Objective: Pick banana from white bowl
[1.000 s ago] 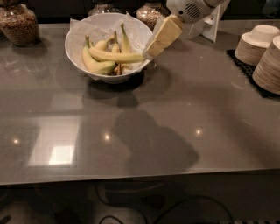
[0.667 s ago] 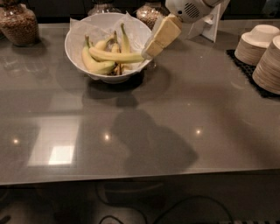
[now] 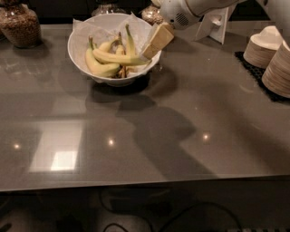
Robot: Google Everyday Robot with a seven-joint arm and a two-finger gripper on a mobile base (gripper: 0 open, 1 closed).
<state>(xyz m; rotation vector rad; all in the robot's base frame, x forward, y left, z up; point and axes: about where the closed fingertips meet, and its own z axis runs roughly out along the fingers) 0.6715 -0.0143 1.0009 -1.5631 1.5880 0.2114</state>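
Note:
The white bowl (image 3: 81, 34), lined with crinkled white paper, stands at the back left of the grey table. Several bananas lie in it. The longest one, the pale yellow, nearly straight banana (image 3: 115, 57), lies across the top of the pile with its tapered end pointing right. My gripper (image 3: 149, 52) reaches down from the upper right over the bowl's right rim. Its beige tip is at the right end of that banana. A curved greenish-yellow banana (image 3: 97, 67) lies below it.
A glass jar of brown grains (image 3: 19, 25) stands at the back left. Stacks of beige bowls (image 3: 267, 54) sit on a black mat at the right edge. A white stand (image 3: 215, 25) and more jars (image 3: 152, 13) are behind the bowl.
My gripper has shifted a little left and down, further over the bowl's right rim toward the end of the long banana. The bananas have not moved.

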